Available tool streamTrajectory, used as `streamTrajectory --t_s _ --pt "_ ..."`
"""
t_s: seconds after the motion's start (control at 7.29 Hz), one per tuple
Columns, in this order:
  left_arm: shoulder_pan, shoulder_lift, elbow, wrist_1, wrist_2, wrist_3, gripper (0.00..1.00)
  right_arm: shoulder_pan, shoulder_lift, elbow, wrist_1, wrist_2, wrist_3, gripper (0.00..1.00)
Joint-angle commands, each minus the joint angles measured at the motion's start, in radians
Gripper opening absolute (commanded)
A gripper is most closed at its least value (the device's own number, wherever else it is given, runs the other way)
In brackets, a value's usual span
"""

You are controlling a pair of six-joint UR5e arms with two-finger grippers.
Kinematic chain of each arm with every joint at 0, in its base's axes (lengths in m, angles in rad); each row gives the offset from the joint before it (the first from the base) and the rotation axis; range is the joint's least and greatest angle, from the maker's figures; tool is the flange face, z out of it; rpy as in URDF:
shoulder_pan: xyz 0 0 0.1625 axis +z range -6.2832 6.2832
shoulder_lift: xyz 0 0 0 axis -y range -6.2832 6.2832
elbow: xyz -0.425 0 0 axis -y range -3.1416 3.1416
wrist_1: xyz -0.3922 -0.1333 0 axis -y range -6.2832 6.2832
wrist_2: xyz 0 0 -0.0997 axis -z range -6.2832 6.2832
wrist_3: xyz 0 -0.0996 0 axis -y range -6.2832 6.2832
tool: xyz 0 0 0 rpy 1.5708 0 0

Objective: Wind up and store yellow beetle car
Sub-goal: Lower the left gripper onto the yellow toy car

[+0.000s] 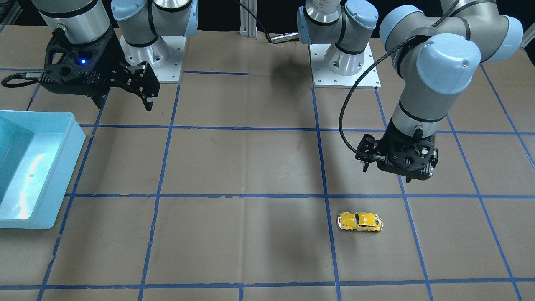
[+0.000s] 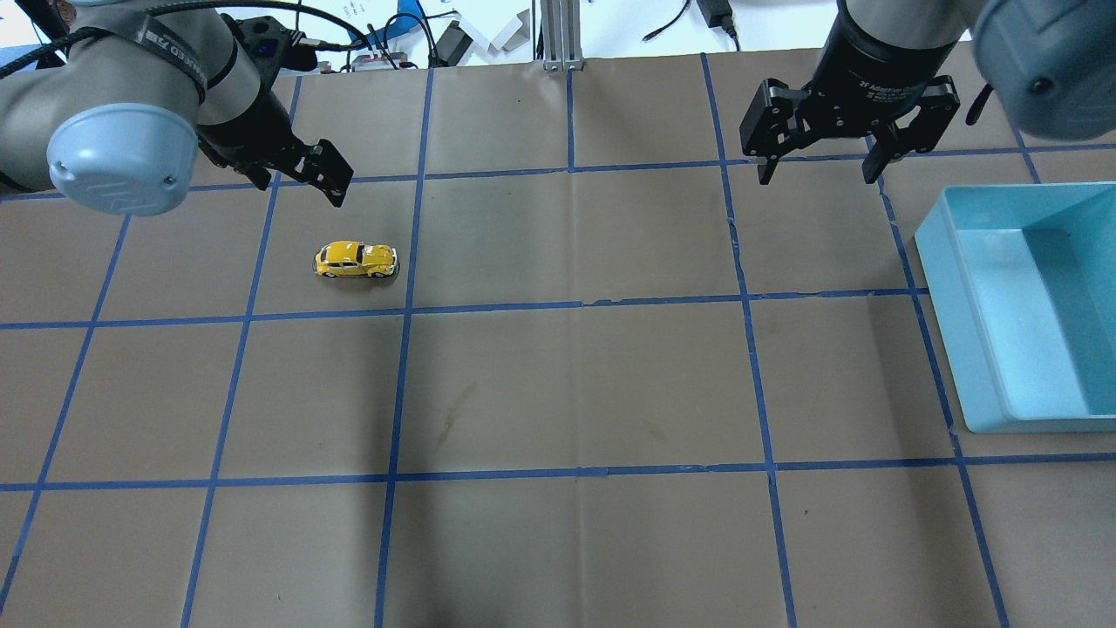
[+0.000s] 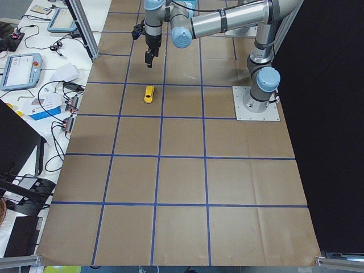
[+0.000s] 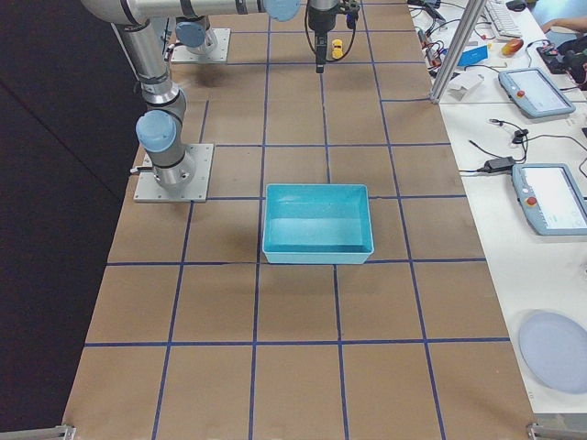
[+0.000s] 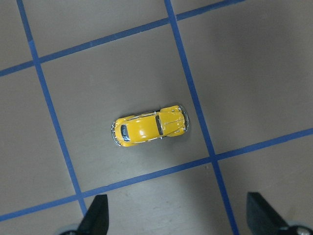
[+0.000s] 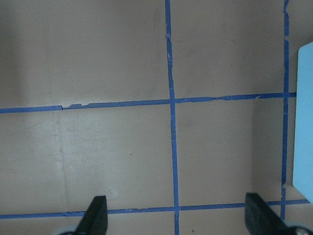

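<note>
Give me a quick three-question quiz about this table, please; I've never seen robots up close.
1. Which tool hangs nearer the yellow beetle car? A: left tool. B: right tool.
2. True or false: the car sits inside the light blue bin.
3. Fill the gap: both tools are ___ (open or shut).
Key: 1 A. 2 False; it stands on the table, far from the bin. 3 Open.
</note>
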Motion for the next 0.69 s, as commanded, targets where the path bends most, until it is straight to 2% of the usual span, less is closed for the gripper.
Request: streamTrajectory --t_s 0.0,0.14,0.27,0.55 --pt "-0.024 0.008 -0.024 -0.025 0.037 -0.048 1.0 0.0 0.0 0.0 0.0 0.0 0.0 1.0" --pt "-0.032 0.018 -0.024 -0.092 -0.104 -0.048 1.0 0.0 0.0 0.0 0.0 0.0 0.0 1.0" --pt "-0.034 0.021 -0.026 -0.102 -0.144 -0.017 1.0 0.0 0.0 0.0 0.0 0.0 0.0 1.0" --pt "-0.023 0.027 -0.027 -0.086 -0.155 -0.005 0.99 0.0 0.0 0.0 0.0 0.0 0.0 1.0"
